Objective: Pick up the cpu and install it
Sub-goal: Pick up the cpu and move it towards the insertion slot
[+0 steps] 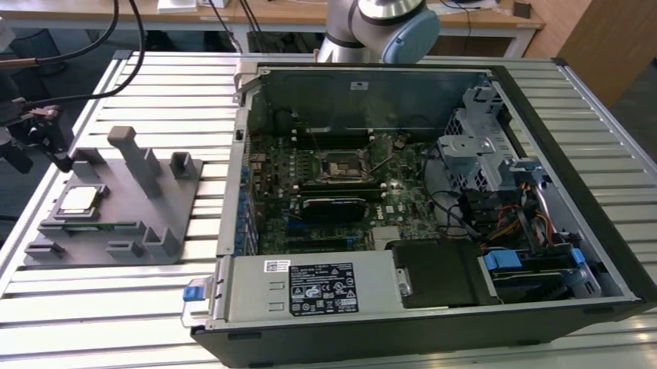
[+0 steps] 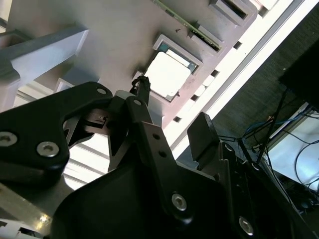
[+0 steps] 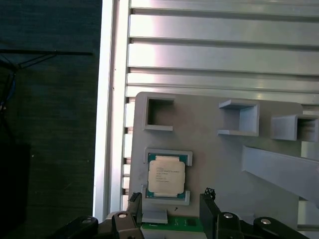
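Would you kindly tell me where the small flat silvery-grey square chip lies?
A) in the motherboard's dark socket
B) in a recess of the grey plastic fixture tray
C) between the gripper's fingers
B: the cpu lies flat in a framed recess of the grey plastic fixture tray.

High exterior view, angled steeply down across the slatted table (image 1: 154,84): whole open computer case (image 1: 370,100) mid-frame, grey fixture tray (image 1: 113,211) out at nine o'clock from it. Over to the wrist cameras, both close over that tray: first wrist view faces squarely down, second wrist view peers slantwise past the gripper (image 2: 172,107). All three share the tray and the cpu (image 1: 80,200) seated in it.
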